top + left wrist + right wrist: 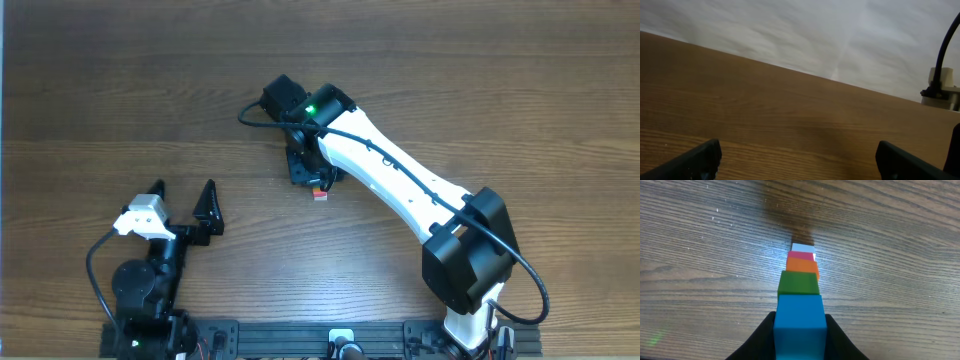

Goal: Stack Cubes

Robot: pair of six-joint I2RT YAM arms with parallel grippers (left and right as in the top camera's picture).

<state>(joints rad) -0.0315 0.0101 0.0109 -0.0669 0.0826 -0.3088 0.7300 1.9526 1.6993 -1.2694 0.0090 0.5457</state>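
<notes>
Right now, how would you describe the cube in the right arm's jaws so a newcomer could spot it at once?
Near the middle of the wooden table, under the right arm, stands a single tower of coloured cubes. The blue cube is its top piece, above the green cube, and the only one between the jaws.

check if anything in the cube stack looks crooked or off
Nothing stands out. The blue cube, in the right gripper, sits squarely on the green cube, with the orange cube, pink cube and white cube roughly lined up below.
</notes>
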